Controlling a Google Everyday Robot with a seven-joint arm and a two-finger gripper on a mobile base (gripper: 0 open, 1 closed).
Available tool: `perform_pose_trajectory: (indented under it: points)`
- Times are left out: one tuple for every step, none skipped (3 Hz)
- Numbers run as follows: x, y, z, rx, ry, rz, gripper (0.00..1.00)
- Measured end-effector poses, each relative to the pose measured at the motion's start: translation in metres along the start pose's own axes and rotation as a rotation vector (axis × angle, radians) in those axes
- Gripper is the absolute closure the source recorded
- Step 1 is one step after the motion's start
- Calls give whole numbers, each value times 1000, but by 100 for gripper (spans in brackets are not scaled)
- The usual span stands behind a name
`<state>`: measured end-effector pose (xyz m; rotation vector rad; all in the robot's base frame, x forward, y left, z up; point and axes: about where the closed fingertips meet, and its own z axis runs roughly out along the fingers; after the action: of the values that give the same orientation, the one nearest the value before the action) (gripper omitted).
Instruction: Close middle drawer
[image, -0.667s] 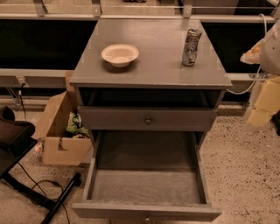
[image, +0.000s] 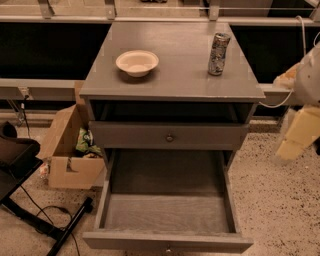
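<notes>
The grey cabinet (image: 175, 80) stands in the middle of the view. Its middle drawer (image: 167, 241) is pulled far out toward me and is empty inside, with its small dark knob at the bottom edge of the view. Above it, the upper drawer front (image: 150, 136) with a like knob stands slightly forward under the top. The lowest drawer is hidden under the open one. My gripper (image: 300, 132) shows as pale yellowish parts at the right edge, beside the cabinet at upper-drawer height and apart from it.
A cream bowl (image: 137, 62) and a silver can (image: 218, 52) stand on the cabinet top. An open cardboard box (image: 70, 150) with green items sits left of the cabinet. A black stand and cable (image: 45, 225) lie at lower left. The floor is speckled.
My gripper has dropped slightly at the right edge. The drawers, bowl and can have not moved.
</notes>
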<state>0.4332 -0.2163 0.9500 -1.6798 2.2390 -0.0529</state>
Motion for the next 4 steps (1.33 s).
perform_pose_trajectory:
  points:
    - [17, 26, 49, -16, -55, 72, 0]
    - [37, 62, 109, -35, -105, 139, 0]
    - [56, 103, 179, -73, -137, 184, 0]
    - [72, 146, 251, -111, -137, 206, 15]
